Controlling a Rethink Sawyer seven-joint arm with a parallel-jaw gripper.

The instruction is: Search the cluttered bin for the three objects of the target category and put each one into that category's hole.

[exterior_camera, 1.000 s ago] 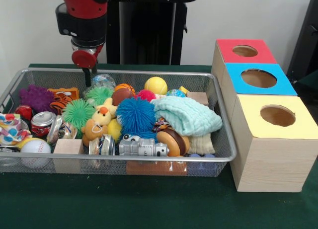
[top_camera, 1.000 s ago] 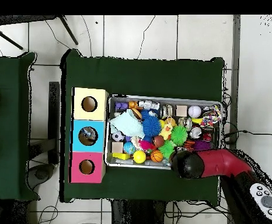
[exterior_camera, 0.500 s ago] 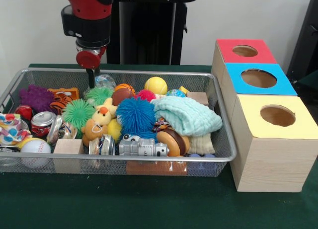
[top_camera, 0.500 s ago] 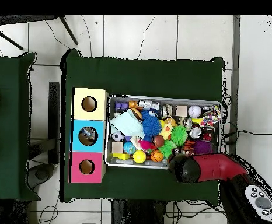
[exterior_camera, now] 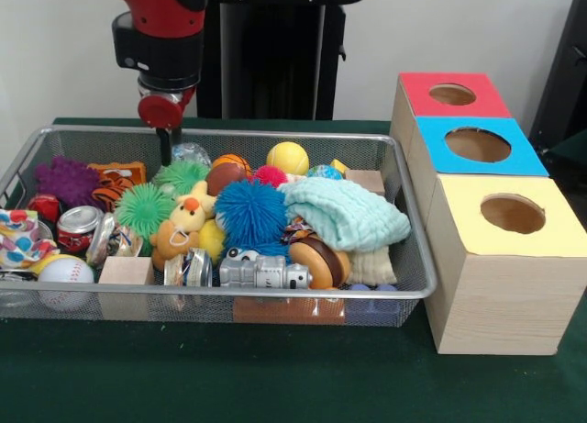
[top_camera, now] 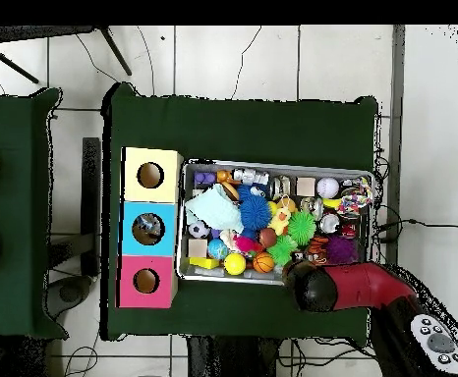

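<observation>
Gripper shifted slightly along bin far rim since 1 s ago, nothing lifted; open/closed: can't tell. Balls, e.g. yellow ball, in bin; something in blue box's hole.

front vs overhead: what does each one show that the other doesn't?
Front only: the gripper hanging over the bin's far rim by the clear ball, and the bin's mesh wall. Overhead only: something sitting in the blue box's hole, a second table beside this one, tiled floor, and cables. Both: the bin, blue spiky ball, mint cloth, and the red, blue and yellow boxes.
</observation>
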